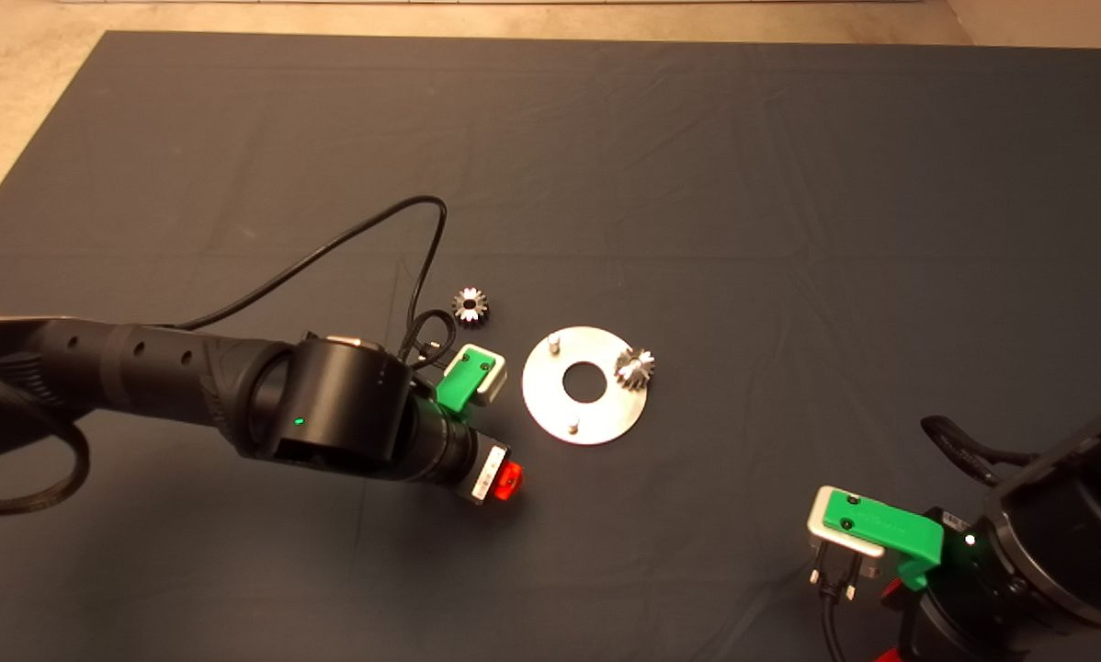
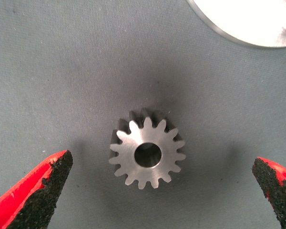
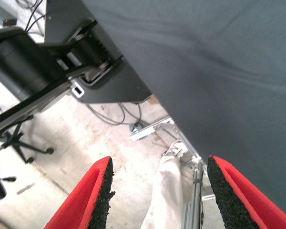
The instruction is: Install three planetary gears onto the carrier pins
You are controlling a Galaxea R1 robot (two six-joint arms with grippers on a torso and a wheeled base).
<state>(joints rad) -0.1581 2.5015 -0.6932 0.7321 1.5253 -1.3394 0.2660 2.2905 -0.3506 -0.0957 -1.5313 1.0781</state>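
The robot's left hand point(image 1: 505, 480) hovers low over the dark mat point(image 1: 698, 184) just left of centre frame, its red fingers point(image 2: 35, 191) spread wide apart with a loose planetary gear point(image 2: 147, 153) lying flat between them, not yet touched. The wide spread, straddling the gear on both sides, suggests a grasp is being lined up.

In the overhead view that gear is hidden beneath the arm. The shiny carrier disc point(image 1: 550, 409) sits at mid-frame, just right of the hand; its edge shows in the corner of the left wrist view. One gear point(image 1: 635, 367) rests at the disc's right rim, apparently seated on its pin, though it looks slightly tilted. Two carrier pins stand bare: one point(image 1: 554, 343) at the disc's upper left, one point(image 1: 572, 425) at its lower edge. A third gear point(image 1: 470, 304) waits on the surface up and left of the disc, near a looping black cable point(image 1: 367, 230).

The right hand point(image 3: 159, 191) is parked at lower right, fingers apart and empty, its camera looking past the mat's edge to the floor, where a person's leg point(image 3: 169, 191) shows.
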